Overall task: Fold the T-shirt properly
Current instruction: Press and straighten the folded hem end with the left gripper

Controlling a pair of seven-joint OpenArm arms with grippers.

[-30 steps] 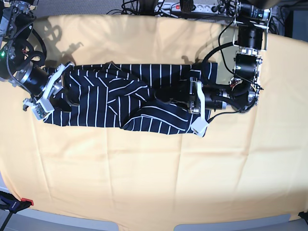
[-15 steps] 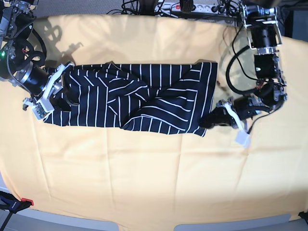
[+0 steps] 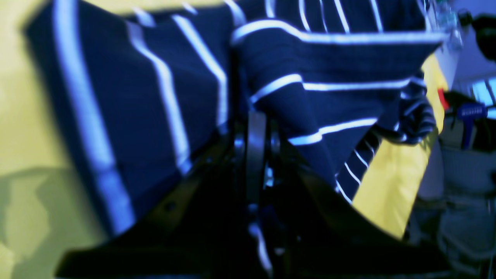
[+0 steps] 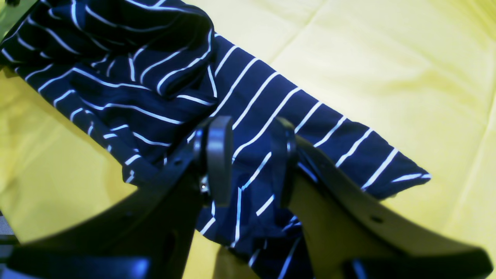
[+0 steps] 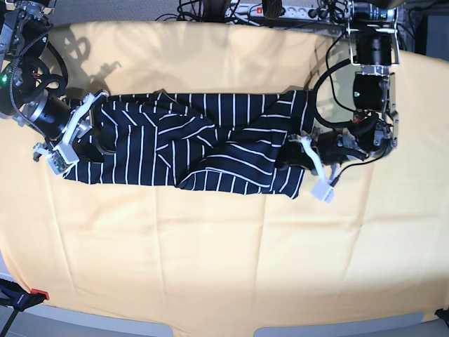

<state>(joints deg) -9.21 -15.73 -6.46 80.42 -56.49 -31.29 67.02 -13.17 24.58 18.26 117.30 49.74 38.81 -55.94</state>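
Left wrist: blurred. Left gripper looks closed on a hem fold of the T-shirt, cloth draped both sides of the pinch, prob. to carry that end over.

Right wrist: right gripper part-open, jaws above shirt fabric w/o clamping; looks like hovering idle over that end.

Base: shirt lies as long band across yellow cloth, arms at opposite ends. Plenty of free cloth in front & behind for folding.
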